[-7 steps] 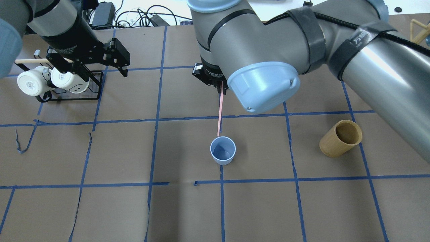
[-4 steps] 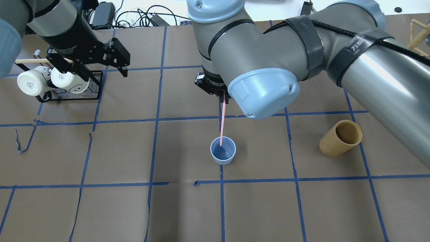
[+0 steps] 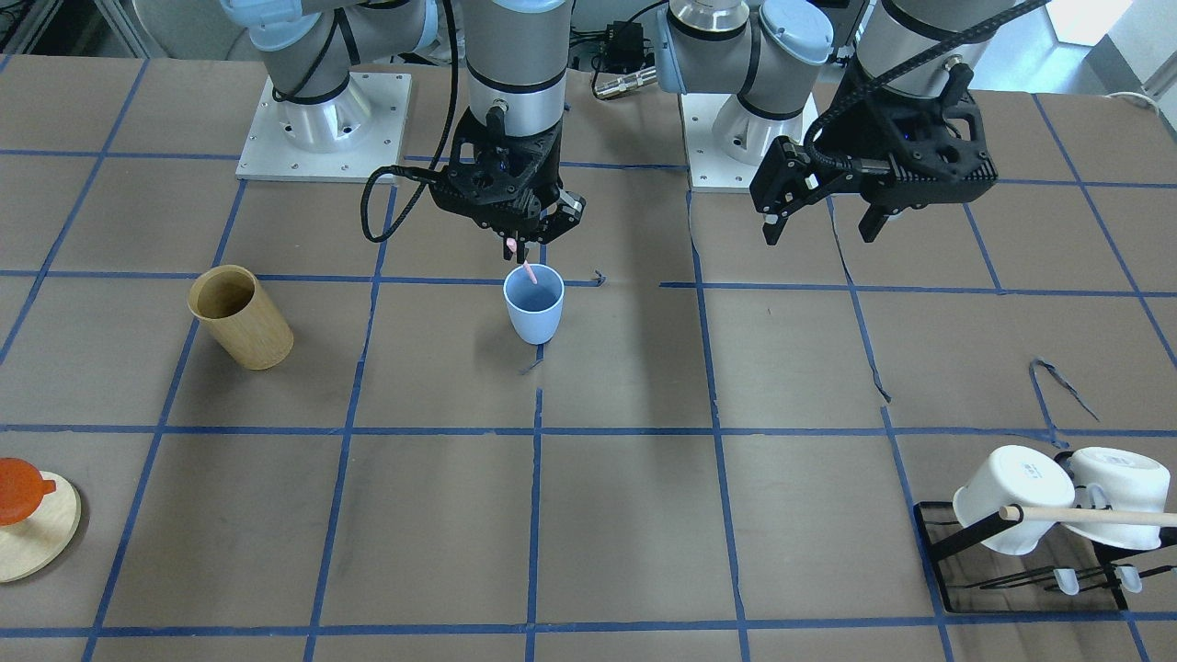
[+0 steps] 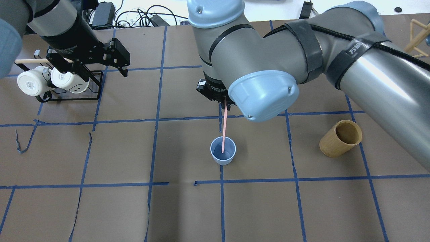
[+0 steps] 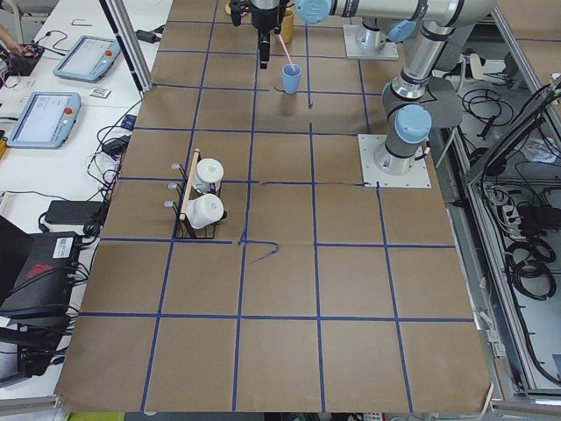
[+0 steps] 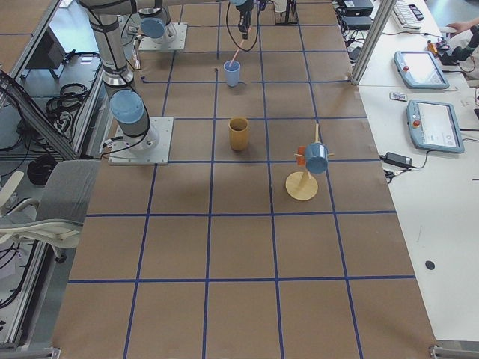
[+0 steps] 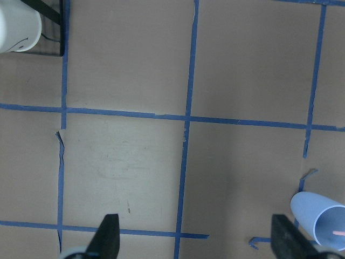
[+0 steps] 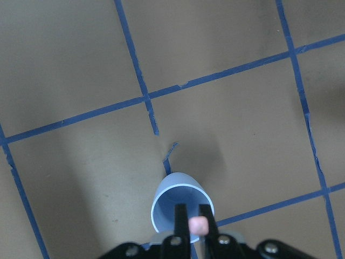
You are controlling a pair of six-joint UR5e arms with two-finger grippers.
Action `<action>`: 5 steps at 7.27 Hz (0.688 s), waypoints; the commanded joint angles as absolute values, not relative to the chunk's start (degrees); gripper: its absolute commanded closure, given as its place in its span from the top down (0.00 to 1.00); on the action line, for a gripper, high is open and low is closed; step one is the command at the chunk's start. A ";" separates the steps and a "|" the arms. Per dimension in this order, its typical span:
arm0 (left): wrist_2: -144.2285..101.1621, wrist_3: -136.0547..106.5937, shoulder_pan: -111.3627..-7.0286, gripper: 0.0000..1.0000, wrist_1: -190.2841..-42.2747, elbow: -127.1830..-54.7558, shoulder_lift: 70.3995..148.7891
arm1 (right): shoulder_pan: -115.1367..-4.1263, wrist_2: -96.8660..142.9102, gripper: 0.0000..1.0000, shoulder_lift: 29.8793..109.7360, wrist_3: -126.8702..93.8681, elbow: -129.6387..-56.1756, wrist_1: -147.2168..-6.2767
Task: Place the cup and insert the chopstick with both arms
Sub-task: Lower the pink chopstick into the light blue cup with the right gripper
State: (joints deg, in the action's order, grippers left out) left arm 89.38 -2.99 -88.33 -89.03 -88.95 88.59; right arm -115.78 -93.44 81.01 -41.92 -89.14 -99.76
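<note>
The light-blue cup (image 4: pixel 223 154) stands upright on the table's middle; it also shows in the front view (image 3: pixel 533 302) and the right wrist view (image 8: pixel 182 208). My right gripper (image 4: pixel 225 106) is shut on the top of the pale-pink chopstick (image 4: pixel 224 131), whose lower end is inside the cup. In the front view the right gripper (image 3: pixel 518 246) hangs just above the cup's rim with the chopstick (image 3: pixel 528 271) between them. My left gripper (image 3: pixel 820 225) is open and empty, up in the air well away from the cup.
A tan wooden cylinder (image 4: pixel 340 138) stands upright to the cup's right. A black rack (image 4: pixel 69 90) with two white mugs (image 4: pixel 32 82) and a beige rod stands at the far left. A wooden stand with an orange piece (image 3: pixel 28 515) sits at a table edge.
My right gripper has come down and toward the cup with the chopstick. The stick's tip went from the cup's rim down into the cup. The left arm has not moved.
</note>
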 commanded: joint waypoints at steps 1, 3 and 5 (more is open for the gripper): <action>89.38 -2.99 -88.33 1.00 -89.03 -88.95 88.59 | -115.93 -93.34 0.12 80.25 -41.92 -89.64 -99.93; 89.38 -2.99 -88.33 1.00 -89.03 -88.95 88.59 | -115.93 -93.43 0.24 80.16 -41.92 -91.40 -100.89; 89.38 -2.99 -88.33 1.00 -89.03 -88.95 88.59 | -115.93 -93.60 1.00 80.24 -41.66 -91.32 -100.90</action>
